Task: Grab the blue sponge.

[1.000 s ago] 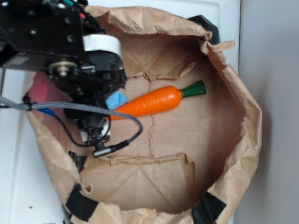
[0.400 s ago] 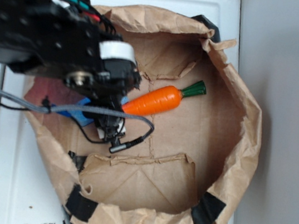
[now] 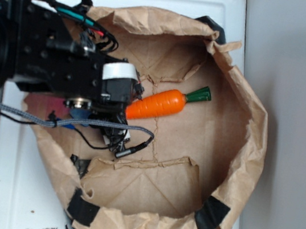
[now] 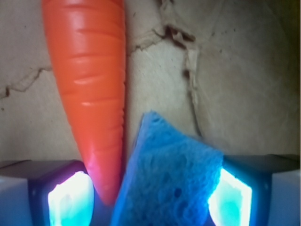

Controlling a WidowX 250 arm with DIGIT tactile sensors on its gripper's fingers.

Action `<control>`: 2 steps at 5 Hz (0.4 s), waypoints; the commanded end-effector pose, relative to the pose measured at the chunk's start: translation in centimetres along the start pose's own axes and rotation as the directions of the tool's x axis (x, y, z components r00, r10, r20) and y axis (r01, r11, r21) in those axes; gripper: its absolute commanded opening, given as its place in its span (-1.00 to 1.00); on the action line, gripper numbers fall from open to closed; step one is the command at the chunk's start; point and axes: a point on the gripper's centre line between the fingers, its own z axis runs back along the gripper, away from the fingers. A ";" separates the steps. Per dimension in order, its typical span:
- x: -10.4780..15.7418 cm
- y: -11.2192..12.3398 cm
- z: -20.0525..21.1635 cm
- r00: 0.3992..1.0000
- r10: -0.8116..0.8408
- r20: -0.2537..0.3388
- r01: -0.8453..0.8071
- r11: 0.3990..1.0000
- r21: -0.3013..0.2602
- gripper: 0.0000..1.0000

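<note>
Straddling blue sponge [image 4: 171, 181], fingers [image 4: 235, 197] apart

We see a white table [image 3: 32, 188] carrying a brown paper bag [image 3: 238, 162], rolled down and open. Inside, on the bag floor, lie an orange carrot [image 3: 157, 104] and a blue sponge [image 4: 169, 183].

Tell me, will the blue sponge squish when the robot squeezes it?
Probably yes: the blue sponge looks full of little holes, so it should squash and weigh little. Its rough surface likely won't slip. The carrot touching it might get nudged.
</note>
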 end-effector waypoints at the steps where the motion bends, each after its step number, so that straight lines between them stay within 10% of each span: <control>1: -1.7 0.8 2.4 0.999 -0.012 0.036 0.015 0.997 -0.073 -1.00; 2: -1.7 1.1 5.4 1.000 0.007 0.023 -0.003 0.988 -0.153 -1.00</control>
